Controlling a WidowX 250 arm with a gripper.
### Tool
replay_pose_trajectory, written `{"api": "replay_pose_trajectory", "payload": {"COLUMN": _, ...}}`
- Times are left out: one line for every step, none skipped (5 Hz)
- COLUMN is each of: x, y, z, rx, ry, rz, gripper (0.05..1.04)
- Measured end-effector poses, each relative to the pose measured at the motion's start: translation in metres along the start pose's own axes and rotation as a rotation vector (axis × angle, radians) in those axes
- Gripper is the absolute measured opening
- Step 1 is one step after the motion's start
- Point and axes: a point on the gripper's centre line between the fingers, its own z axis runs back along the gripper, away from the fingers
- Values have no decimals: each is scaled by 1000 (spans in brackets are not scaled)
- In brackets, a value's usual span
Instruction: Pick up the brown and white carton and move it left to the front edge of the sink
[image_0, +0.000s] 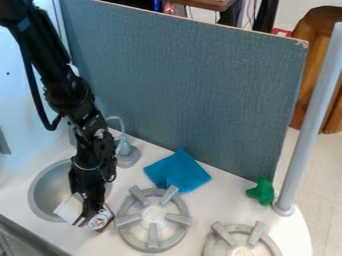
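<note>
At the lower left of the frame, by the near right rim of the sink (42, 200), you have a small box-like carton (101, 220), white with brown print, and a pale flap-like part (67, 208) to its left. The black gripper (91, 214) is right at it, overlapping it from above; whether its grip is wide, narrow or closed on the carton, you cannot tell. Judging by its look, the carton is light, thin-walled card: stiff along its edges, softer in the middle of a panel, easy to dent and perhaps a little slick on the print. Your best hold is across two opposite side walls, near an edge, with gentle pressure; the flap would likely bend.

Just right of it you find a grey burner grate (153, 219), with a blue cloth (178, 170) above that and a grey faucet (125, 152) beyond the sink. Farther out, a green toy piece (261, 191) sits beside the pole (312, 120), and a second grate (242, 243) lies at the bottom edge.
</note>
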Motion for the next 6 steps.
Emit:
{"api": "replay_pose_trajectory", "payload": {"x": -11, "y": -1, "z": 1, "rx": 14, "ry": 67, "rz": 6, "gripper": 818}}
{"api": "replay_pose_trajectory", "payload": {"x": -10, "y": 3, "z": 20, "rx": 47, "ry": 95, "rz": 5, "gripper": 818}}
{"api": "replay_pose_trajectory", "payload": {"x": -5, "y": 9, "z": 29, "rx": 46, "ry": 141, "rz": -2, "gripper": 818}}
{"api": "replay_pose_trajectory", "payload": {"x": 0, "y": 3, "z": 18, "rx": 39, "ry": 194, "rz": -43, "gripper": 818}}
{"api": "replay_pose_trajectory", "payload": {"x": 5, "y": 0, "z": 3, "rx": 39, "ry": 260, "rz": -82, "gripper": 818}}
{"api": "replay_pose_trajectory", "payload": {"x": 5, "y": -1, "z": -3, "rx": 35, "ry": 311, "rz": -89, "gripper": 818}}
